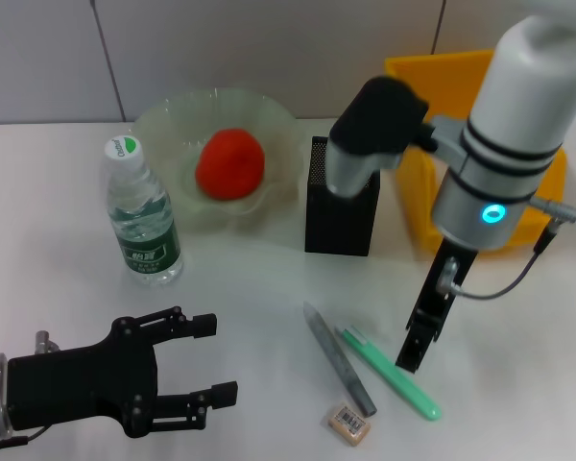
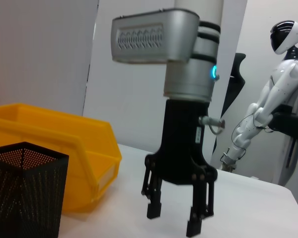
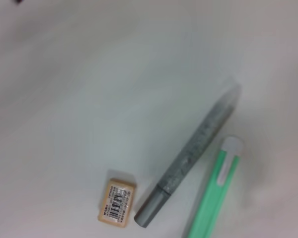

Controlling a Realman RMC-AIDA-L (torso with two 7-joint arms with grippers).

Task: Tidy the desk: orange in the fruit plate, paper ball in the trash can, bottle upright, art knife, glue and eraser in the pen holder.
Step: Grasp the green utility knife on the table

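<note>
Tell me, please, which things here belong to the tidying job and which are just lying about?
Job: orange in fruit plate, bottle, pen holder, trash can, eraser, grey art knife, green glue; right gripper open by the glue, left gripper open, front-left.
Lying about: white humanoid figure, background.

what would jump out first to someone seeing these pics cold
The orange glows in the fruit plate at the back of the desk, with the trash can to its right. The right gripper hangs open over the green pen-shaped tool and grey stick, the eraser beside them. The left gripper sits open at the near left.
</note>
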